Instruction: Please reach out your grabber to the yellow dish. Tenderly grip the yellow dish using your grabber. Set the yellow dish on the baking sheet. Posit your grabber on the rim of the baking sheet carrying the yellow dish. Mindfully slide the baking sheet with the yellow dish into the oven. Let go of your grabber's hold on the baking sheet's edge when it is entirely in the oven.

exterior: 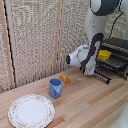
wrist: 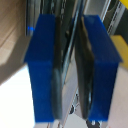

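In the exterior view the white arm reached down at the right of the frame, and the grabber (exterior: 95, 71) sat low at the front edge of the baking sheet (exterior: 114, 63), which stuck out of the oven (exterior: 118, 50) at the far right. The yellow dish (exterior: 104, 55) already lay on the sheet's wire bars, partly hidden behind the arm.

In the wrist view the two blue-tipped fingers (wrist: 46, 65) filled the frame, blurred, with only a thin dark gap between them. A dark strip seemed to run through that gap, probably the sheet's rim, but the blur made it impossible to tell whether the jaws were truly clamped on it or merely nearly closed around it.

Judging from this, the step in hand was the push of the sheet into the oven. To do it well, the grip should be held on the rim and the push kept level and straight along the oven's rails, slowly, so the dish would not skid on the bars or tip off. The fingers should let go only once the sheet was fully seated.

Lower left in the exterior view, a blue cup (exterior: 55, 88), a small orange block (exterior: 64, 78) and a patterned plate (exterior: 31, 110) stood well clear on the wooden table (exterior: 95, 105).
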Controlling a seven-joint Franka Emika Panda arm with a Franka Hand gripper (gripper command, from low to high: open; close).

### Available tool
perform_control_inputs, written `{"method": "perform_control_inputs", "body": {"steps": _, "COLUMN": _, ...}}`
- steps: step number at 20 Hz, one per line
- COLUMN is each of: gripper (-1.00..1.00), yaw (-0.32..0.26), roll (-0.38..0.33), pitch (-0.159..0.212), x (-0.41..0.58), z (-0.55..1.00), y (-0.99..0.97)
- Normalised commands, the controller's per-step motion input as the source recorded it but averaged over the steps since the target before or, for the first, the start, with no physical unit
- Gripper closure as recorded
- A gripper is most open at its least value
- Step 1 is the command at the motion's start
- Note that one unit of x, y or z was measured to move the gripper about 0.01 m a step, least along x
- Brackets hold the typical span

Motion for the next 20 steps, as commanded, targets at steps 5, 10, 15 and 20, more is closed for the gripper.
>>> {"method": "perform_control_inputs", "body": {"steps": 5, "gripper": 1.0, "yaw": 0.224, "roll": 0.025, "pitch": -0.018, "x": 0.146, "z": 0.2, "y": -0.07}}
{"method": "perform_control_inputs", "body": {"steps": 10, "gripper": 1.0, "yaw": 0.121, "roll": 0.122, "pitch": 0.005, "x": 0.259, "z": 0.68, "y": -0.25}}
{"method": "perform_control_inputs", "body": {"steps": 15, "gripper": 1.0, "yaw": 0.036, "roll": 0.128, "pitch": 0.024, "x": 0.357, "z": 0.8, "y": -0.15}}
{"method": "perform_control_inputs", "body": {"steps": 20, "gripper": 1.0, "yaw": 0.009, "roll": 0.146, "pitch": -0.048, "x": 0.194, "z": 0.73, "y": -0.26}}
